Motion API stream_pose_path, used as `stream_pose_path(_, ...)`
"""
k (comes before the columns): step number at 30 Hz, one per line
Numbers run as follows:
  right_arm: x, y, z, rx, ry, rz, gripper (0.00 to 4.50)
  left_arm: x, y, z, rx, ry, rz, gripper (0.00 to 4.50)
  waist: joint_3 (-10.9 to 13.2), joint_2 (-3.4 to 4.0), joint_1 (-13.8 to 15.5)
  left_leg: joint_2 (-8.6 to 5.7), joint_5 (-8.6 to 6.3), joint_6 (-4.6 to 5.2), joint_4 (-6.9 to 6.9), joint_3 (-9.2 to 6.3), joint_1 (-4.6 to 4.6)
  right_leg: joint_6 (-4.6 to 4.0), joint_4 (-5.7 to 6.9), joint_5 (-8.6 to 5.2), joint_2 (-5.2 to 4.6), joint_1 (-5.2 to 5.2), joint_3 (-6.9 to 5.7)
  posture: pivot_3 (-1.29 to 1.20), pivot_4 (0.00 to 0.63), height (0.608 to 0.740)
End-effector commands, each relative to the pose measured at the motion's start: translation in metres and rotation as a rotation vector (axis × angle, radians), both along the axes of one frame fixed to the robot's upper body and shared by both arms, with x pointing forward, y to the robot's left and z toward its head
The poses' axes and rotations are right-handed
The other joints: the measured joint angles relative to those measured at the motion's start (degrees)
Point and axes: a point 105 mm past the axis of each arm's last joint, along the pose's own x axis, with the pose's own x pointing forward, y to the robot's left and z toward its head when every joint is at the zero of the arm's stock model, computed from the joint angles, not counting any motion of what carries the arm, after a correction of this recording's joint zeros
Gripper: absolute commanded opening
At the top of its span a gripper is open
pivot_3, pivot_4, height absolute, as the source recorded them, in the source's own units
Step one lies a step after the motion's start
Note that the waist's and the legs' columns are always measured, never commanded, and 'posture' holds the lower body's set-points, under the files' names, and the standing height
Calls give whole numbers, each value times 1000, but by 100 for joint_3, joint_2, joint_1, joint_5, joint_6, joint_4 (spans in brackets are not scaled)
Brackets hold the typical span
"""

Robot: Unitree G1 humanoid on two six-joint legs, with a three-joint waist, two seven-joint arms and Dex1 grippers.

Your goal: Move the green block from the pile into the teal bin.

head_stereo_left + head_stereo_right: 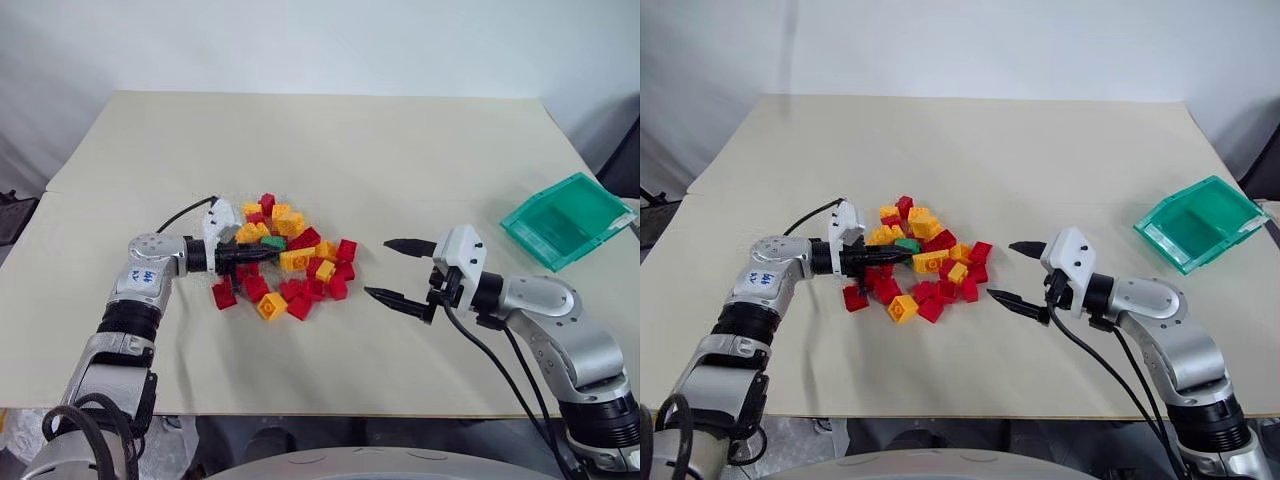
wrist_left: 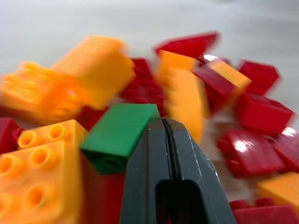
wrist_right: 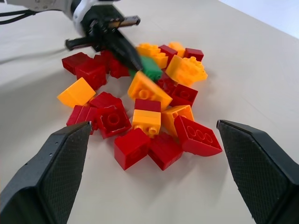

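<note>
The green block point(image 1: 273, 242) lies near the top of the pile point(image 1: 300, 275) of red and yellow-orange bricks in the middle of the table. My left gripper point(image 1: 266, 255) reaches in from the pile's left side, shut with nothing between its fingers. In the left wrist view its closed tips point(image 2: 163, 123) lie against the side of the green block point(image 2: 119, 135). To the right of the pile, my right gripper point(image 1: 376, 268) hangs open and empty, pointing at the bricks. The teal bin point(image 1: 527, 240) stands tilted at the table's far right edge.
A black cable point(image 1: 185, 210) loops from my left wrist over the beige table point(image 1: 330, 150). Bare tabletop stretches between the pile and the bin. The table's front edge runs just below both arms.
</note>
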Motion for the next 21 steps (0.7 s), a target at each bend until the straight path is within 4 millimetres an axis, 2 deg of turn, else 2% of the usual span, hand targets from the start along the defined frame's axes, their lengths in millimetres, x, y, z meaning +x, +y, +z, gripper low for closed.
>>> stream_pose_path(1, -2, 1, 15, 15, -62, 17, 4500, 4, 2, 13, -56, -37, 30, 22, 0, 0, 1, -1, -1, 1, 0, 0, -2, 0, -2, 0, -1, 0, 0, 0, 150, 740)
stream_pose_path(4, -1, 1, 16, 15, -64, 18, 4500, 4, 7, 20, -95, -41, 60, 22, 0, 0, 4, -2, -1, 2, 4, -3, -16, 5, -8, 3, -2, -4, -4, 0, 150, 740)
stream_pose_path(7, -1, 1, 16, 14, -65, 18, 4500, 1, 18, 17, -29, 8, 90, 22, 0, 0, -7, -3, -1, 2, 5, -7, -23, 7, -12, 4, -1, -7, -7, 0, 150, 740)
stream_pose_path(10, -1, -2, 17, 11, -64, 14, 4500, -10, 36, 27, 9, 13, 114, 535, 0, 0, -23, -2, -1, 2, 5, -7, -23, 7, -11, 4, -1, -9, -7, 0, 150, 740)
stream_pose_path(16, -1, -6, 15, 7, -59, 14, 4500, -46, 65, 42, 61, 48, 151, 2317, 0, 0, -69, 24, -2, 4, 4, -13, -29, 6, -14, 4, -6, -12, -7, 0, 150, 740)
stream_pose_path(21, 1, -5, 15, 10, -57, 20, 4500, -67, 73, 44, 104, 69, 166, 3769, 0, 0, -86, 22, -4, 6, 4, -16, -28, 6, -13, 3, -17, -11, -6, 0, 150, 740)
